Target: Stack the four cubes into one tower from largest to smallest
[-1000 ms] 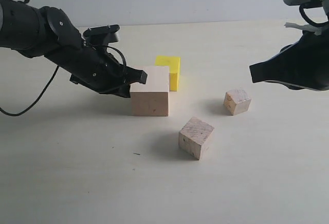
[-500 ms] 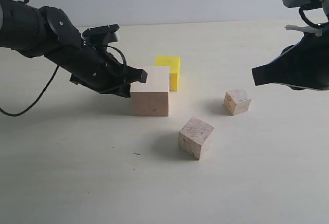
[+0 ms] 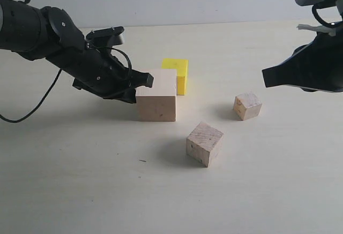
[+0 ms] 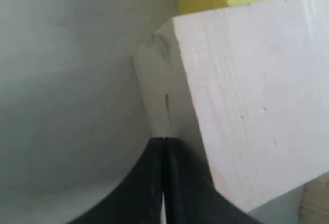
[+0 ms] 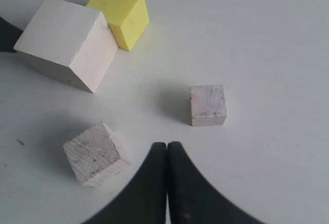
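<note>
Large cube [image 3: 156, 95] centre frame, flat on worktop [image 3: 80, 180], yellow cube [image 3: 177, 74] close behind. Left tool [image 3: 143, 79], tips pressed together, butts its frame-left face: likely nudging, not gripping. Right tool [image 3: 266, 77], tips together, hovers upper right.

The exterior view is brightly and evenly lit by soft, diffuse light. Faint, blurred shadows are cast on the table [image 3: 80, 180] by the large cube [image 3: 156, 95], the medium cube [image 3: 204, 144] and the small cube [image 3: 247, 105]. Each shadow lies on the side toward the left gripper [image 3: 146, 78], so the light is judged to come from the side of the right gripper [image 3: 265, 77]. In the left wrist view the large cube, touching the gripper's tips, is out of focus, its top washed nearly white. The gripper is reduced to a featureless black shape. The right wrist view is sharper: wood grain is resolved on the medium cube, and the table is given a cool grey cast.
</note>
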### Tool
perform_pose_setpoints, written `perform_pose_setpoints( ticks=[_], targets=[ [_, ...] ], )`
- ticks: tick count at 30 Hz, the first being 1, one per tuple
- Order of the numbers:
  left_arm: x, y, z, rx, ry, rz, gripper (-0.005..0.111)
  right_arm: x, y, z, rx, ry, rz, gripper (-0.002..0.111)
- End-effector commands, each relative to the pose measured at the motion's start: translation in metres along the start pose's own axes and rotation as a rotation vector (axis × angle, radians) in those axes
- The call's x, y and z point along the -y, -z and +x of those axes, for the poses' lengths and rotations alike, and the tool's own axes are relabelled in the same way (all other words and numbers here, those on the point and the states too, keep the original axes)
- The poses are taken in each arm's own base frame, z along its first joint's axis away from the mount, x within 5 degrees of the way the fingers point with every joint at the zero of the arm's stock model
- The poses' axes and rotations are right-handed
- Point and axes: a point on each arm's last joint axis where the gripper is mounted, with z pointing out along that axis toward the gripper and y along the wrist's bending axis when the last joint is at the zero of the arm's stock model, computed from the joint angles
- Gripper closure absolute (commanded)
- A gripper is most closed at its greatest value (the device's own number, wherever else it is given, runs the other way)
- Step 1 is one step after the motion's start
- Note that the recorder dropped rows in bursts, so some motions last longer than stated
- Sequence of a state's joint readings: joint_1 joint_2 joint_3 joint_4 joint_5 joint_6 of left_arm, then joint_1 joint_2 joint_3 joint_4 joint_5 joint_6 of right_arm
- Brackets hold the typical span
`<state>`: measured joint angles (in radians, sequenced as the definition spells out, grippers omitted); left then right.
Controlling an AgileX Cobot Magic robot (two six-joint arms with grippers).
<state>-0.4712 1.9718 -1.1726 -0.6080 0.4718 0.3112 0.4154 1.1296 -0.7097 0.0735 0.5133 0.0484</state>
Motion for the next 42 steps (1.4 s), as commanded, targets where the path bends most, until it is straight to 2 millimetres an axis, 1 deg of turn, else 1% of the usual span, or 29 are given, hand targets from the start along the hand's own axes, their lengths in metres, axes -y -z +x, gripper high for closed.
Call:
perform_pose_setpoints(
  ticks=[1,37,40,42],
  targets=[
    [0.003,0.001,0.000,-0.005,0.003,0.009,0.107,-0.001,0.001,-0.004,0.022,0.015,0.002,0.108],
    [0.006,0.001,0.004,-0.049,0.010,0.029,0.107,0.000,0.001,-0.004,0.022,0.013,0.002,0.108],
    [0.007,0.005,0.003,-0.042,0.006,0.033,0.107,0.000,0.001,-0.004,0.022,0.013,0.002,0.108],
    [0.009,0.012,0.000,-0.024,0.000,0.036,0.107,0.000,0.001,-0.004,0.022,0.011,0.002,0.108]
  ],
)
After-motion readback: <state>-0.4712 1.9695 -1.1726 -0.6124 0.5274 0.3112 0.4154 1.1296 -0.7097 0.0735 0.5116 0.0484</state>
